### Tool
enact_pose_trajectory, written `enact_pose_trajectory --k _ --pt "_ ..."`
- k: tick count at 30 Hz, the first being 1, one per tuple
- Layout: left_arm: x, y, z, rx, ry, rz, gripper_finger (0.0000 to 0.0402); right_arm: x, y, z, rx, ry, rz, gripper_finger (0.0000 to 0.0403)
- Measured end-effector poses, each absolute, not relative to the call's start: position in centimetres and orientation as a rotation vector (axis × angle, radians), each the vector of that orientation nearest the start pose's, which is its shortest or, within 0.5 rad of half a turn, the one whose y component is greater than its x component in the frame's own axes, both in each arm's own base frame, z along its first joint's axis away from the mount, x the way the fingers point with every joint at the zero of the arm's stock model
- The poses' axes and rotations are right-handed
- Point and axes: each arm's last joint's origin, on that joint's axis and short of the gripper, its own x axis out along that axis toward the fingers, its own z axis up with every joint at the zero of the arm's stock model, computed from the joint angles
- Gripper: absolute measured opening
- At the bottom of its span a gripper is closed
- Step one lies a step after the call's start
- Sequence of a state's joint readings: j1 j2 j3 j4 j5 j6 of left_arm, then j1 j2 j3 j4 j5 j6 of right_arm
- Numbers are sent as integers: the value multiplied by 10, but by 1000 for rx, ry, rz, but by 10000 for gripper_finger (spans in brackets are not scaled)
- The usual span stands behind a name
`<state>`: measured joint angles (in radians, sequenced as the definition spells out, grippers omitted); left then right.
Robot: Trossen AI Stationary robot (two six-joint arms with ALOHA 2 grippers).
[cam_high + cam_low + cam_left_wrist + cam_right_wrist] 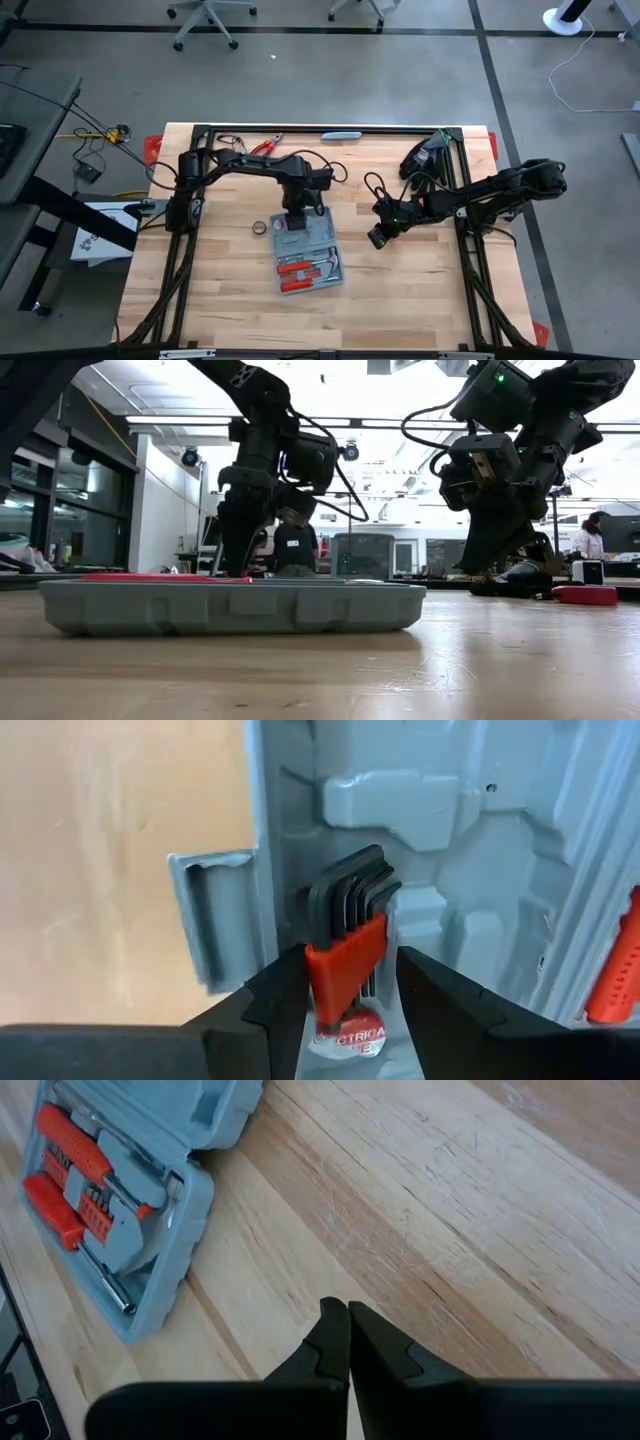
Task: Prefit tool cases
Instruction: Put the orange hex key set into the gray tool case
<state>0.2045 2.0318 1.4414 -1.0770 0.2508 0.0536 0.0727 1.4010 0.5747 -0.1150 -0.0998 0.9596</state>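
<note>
We saw the flat rectangular grey-blue plastic tool case (306, 260) lying open near the middle of the pale wooden desk (420, 300), a little toward its front edge, with red-handled tools (298, 266) seated in its moulded grey slots. The left tool (297, 222) hung over the far end of the case, and in its wrist view its two dark fingers (283, 1002) stood on either side of a set of dark hex keys in a red plastic holder (345, 945), part open around that holder at a moulded recess of the case, just beside the small handle tab (212, 920) on the case's edge. A small round roll of tape (260, 228) lay on the desk just beside the far left corner of the case; we could not tell whether it touched it. The right tool (377, 237) hovered above bare wood to the right of the case, well clear of it, with its fingers (328, 1342) pressed together and holding nothing. A pair of red-handled pliers (265, 146) lay near the desk's far edge, well apart from the case, and a long grey bar-shaped item (341, 135) lay on that same far edge. In the low view, a person (591, 536) stood far off in the room beyond the desk.
</note>
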Motion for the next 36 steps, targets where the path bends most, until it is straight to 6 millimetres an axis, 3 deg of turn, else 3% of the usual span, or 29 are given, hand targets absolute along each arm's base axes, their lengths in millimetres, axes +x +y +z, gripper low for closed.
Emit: enact_pose_trajectory --k 25,36 --pt "357 71 166 -281 1606 -22 145 242 20 146 890 937 -317 0" --pt "347 87 193 -223 1540 84 145 242 20 146 890 937 -317 0"
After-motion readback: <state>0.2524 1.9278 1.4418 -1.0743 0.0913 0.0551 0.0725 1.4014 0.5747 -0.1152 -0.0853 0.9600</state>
